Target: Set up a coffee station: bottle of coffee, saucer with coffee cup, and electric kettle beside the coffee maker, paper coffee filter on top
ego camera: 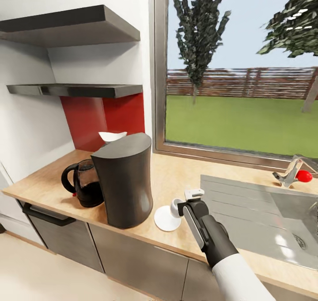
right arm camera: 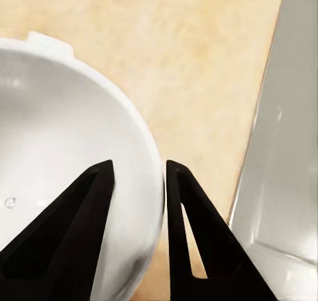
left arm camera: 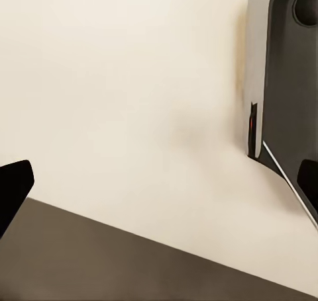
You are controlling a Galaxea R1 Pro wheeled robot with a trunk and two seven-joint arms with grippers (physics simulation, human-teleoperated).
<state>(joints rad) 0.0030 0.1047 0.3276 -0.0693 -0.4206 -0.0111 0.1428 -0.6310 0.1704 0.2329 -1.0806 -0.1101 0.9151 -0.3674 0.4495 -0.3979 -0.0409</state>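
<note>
Head view: coffee maker (ego camera: 125,182) stands on the table (ego camera: 176,177), seen from its back or side. The paper coffee filter (ego camera: 112,136) is seen just above and behind its slanted top; whether it touches the top cannot be told. The electric kettle (ego camera: 84,184) sits just beside the coffee maker, on the side away from the sink (ego camera: 265,212). The saucer (ego camera: 167,218) lies on the table just beside the coffee maker's other side, with the coffee cup (ego camera: 176,206) held at its edge. The right end effector (ego camera: 191,202) is at the cup. The kitchen shelf (ego camera: 75,89) is seen on the wall, a thicker shelf (ego camera: 66,26) above it. No readable labels or writing anywhere.

Left wrist view: pale floor and a dark cabinet face are seen, with the black fingertips (left arm camera: 13,188) well apart, so the left end effector is open and holds nothing.

Right wrist view: the two fingers (right arm camera: 73,235) straddle the cup's white rim, one inside the bowl and one outside, closed on the wall. The sink's steel edge is seen beside.
</note>
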